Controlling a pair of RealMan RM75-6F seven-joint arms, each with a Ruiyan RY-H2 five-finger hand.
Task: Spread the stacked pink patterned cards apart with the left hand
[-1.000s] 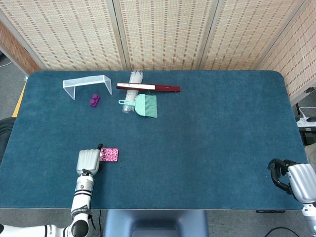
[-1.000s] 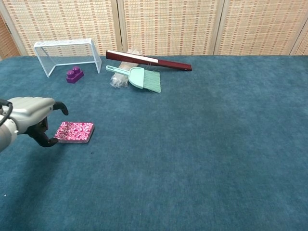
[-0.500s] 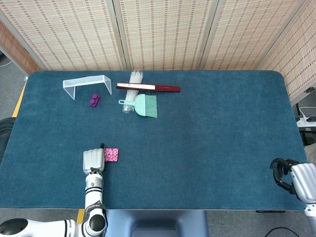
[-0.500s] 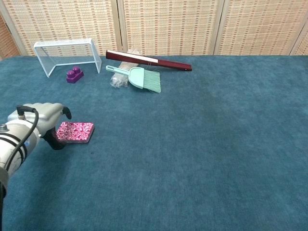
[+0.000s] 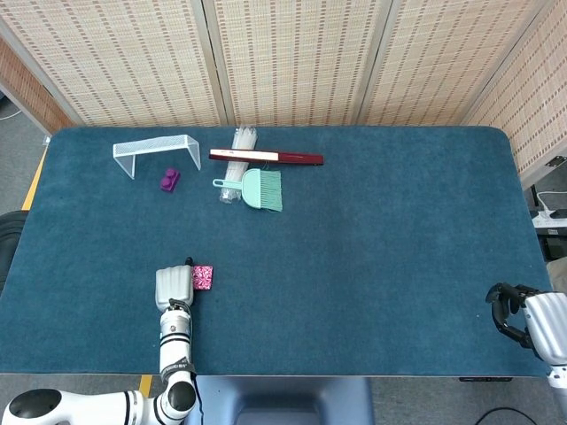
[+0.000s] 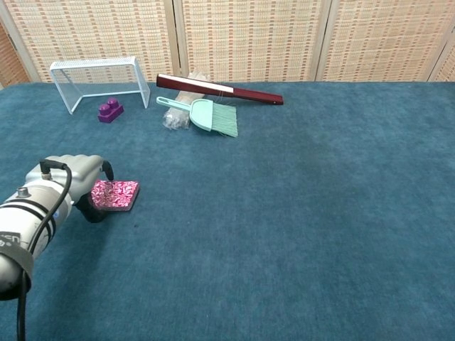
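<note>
The stack of pink patterned cards (image 6: 119,195) lies flat on the blue table near its front left; in the head view only the right part of the cards (image 5: 204,277) shows. My left hand (image 6: 74,182) reaches in from the left, and its fingers and thumb straddle the stack's left portion, covering it. The thumb sits low beside the stack's left edge. The left hand (image 5: 174,287) lifts nothing. My right hand (image 5: 523,320) hangs at the table's front right corner, far from the cards, fingers loosely curved around nothing.
At the back left stand a white wire rack (image 6: 97,79) and a purple block (image 6: 109,111). Beside them lie a mint hand brush (image 6: 206,115), a clear plastic bundle (image 5: 237,159) and a dark red folded fan (image 6: 220,89).
My left hand has moved right, from beside the stack to straddle its left portion, hiding more of the cards. The cards have stayed in place. The right hand has barely shifted.
</note>
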